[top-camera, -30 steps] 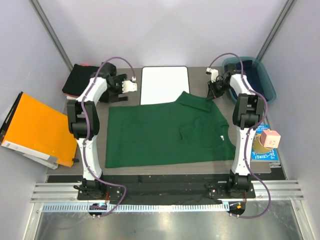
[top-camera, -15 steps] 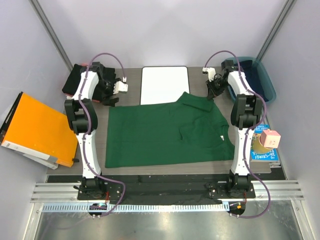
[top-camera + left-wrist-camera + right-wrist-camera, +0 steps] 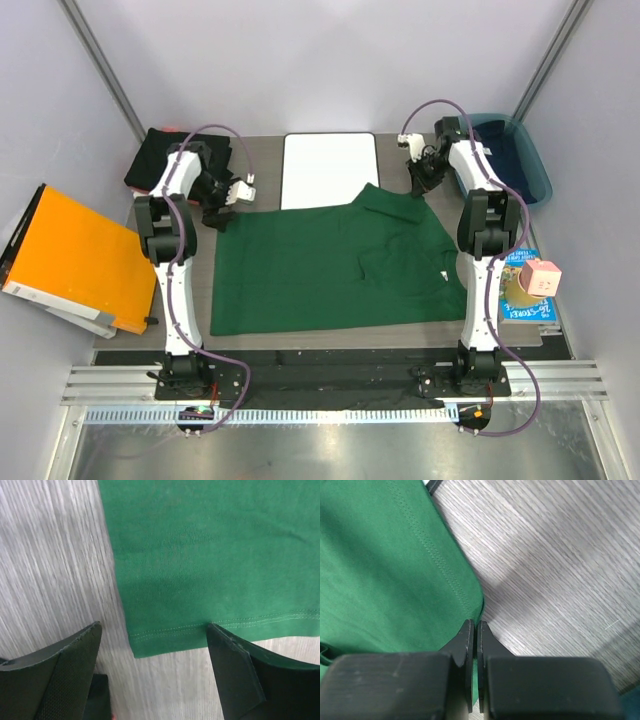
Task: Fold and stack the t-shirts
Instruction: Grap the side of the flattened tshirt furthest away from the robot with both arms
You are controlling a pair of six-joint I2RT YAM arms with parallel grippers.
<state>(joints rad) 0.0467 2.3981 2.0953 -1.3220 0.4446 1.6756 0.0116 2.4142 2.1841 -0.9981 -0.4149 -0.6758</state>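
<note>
Left fingers [image 3: 60, 675] nearer green t-shirt [image 3: 210, 555] — woodgrain table [image 3: 50, 555]

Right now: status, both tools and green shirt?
Left tool open, straddling green shirt corner. Right tool shut on its far edge. Nothing in the way.

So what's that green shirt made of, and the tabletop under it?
Green shirt: soft knitted cloth, probably cotton jersey, with a matte finish; a fine knit texture and a double-stitched hem show.
Tabletop: grey wood-grain surface, likely laminate rather than bare wood; the grain is streaky, and the surface looks smooth with a slight sheen.
</note>
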